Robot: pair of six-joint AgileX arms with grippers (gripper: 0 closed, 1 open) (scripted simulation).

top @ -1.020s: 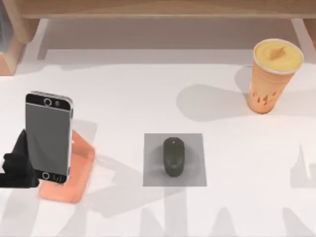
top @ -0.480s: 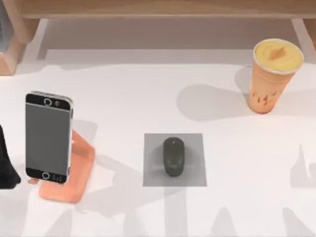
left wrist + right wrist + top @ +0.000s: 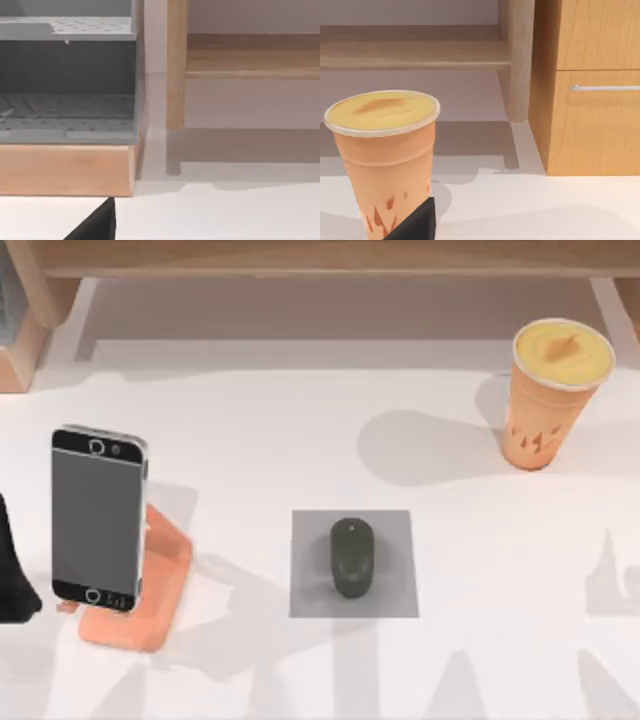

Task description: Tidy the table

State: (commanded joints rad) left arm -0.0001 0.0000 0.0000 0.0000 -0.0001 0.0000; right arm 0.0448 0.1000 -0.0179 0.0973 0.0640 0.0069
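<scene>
Already the table point(image 3: 270, 430) looks mostly in order. A phone point(image 3: 98, 517) stands propped on an orange stand point(image 3: 150, 585) at about 9 o'clock from the table's middle, and a dark mouse point(image 3: 352, 557) lies on a grey mat point(image 3: 390, 530) near the centre, toward 6 o'clock. A cup point(image 3: 555, 390) with a yellow lid stands upright at roughly 2 o'clock, near the wooden shelf point(image 3: 330, 258) that runs along 12 o'clock.

The left gripper point(image 3: 12, 570) sits at the table's 9 o'clock edge, just beside the phone but apart from it; I cannot tell whether it is wide or narrow. The right wrist view looks straight at the cup, with a dark finger point(image 3: 417, 222) low in front of it, so the right arm seems pointed that way; I cannot tell its gripper's state either.

My judgement: phone and mouse appear settled, and the cup, loose on the bare table, is probably what remains.
</scene>
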